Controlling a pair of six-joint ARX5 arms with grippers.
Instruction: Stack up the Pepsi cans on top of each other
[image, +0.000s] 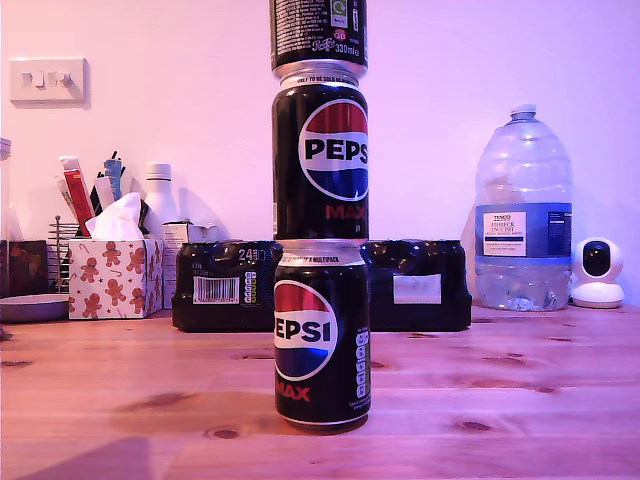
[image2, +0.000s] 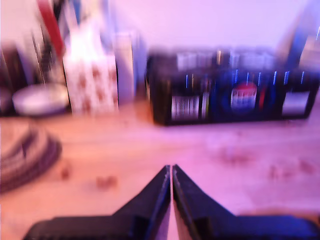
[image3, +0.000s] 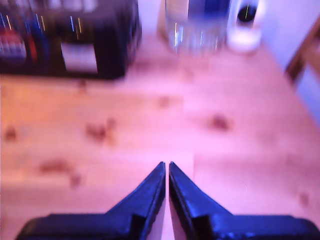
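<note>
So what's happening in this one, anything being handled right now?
Nothing is being held. Three Pepsi cans stand stacked on the wooden table: the bottom can, the middle can and the top can, which is cut off by the frame. My first gripper and my second gripper are both shut and empty, over bare table, facing the black multipack and the water bottle.

Before us on the wooden table (image: 540, 400), a black shrink-wrapped multipack (image: 225, 285) sits against the wall. At the exterior view's left we see a gingerbread-print tissue box (image: 115, 277) and a light switch (image: 47, 80). At its right stand a large water bottle (image: 523, 215) and a small white camera (image: 598, 272).
</note>
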